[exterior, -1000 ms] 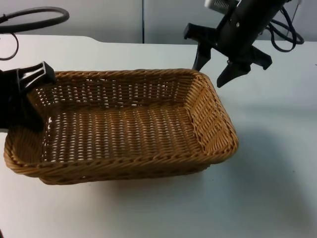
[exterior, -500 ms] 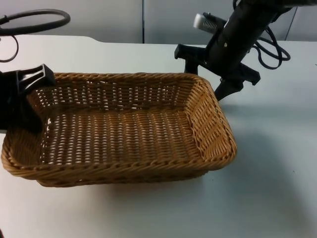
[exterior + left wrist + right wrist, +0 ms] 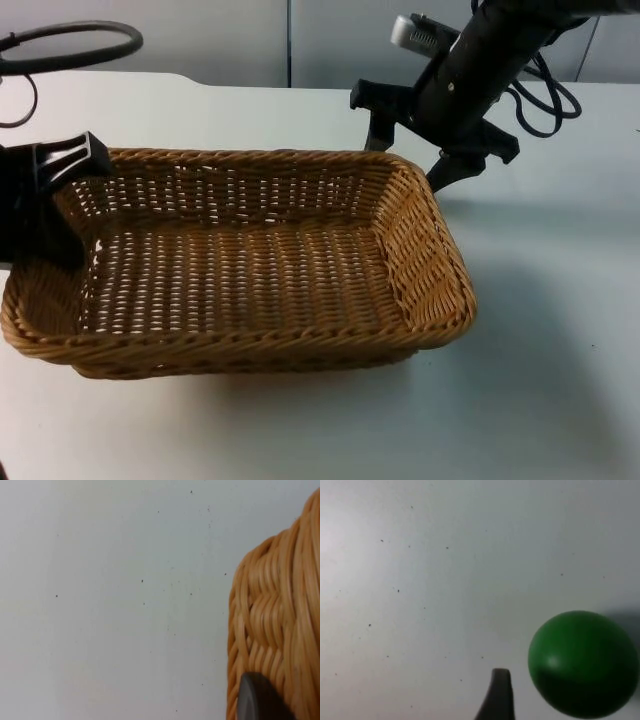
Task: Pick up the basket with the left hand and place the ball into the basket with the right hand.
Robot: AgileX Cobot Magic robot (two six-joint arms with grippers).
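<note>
A brown wicker basket (image 3: 240, 260) hangs a little above the white table, casting a shadow beneath. My left gripper (image 3: 50, 205) is shut on its left end; the left wrist view has the woven rim (image 3: 280, 630) against a black fingertip (image 3: 257, 700). My right gripper (image 3: 410, 152) stands open just behind the basket's far right corner, fingers pointing down. In the right wrist view a green ball (image 3: 582, 662) lies on the table beside a black fingertip (image 3: 497, 695), apart from it.
The grey partition wall (image 3: 250, 40) closes off the table's far edge. Bare white table (image 3: 560, 330) stretches to the right of the basket and in front of it.
My right gripper has moved left and down, closer to the basket's far right corner. The basket has shifted slightly left in my left gripper.
</note>
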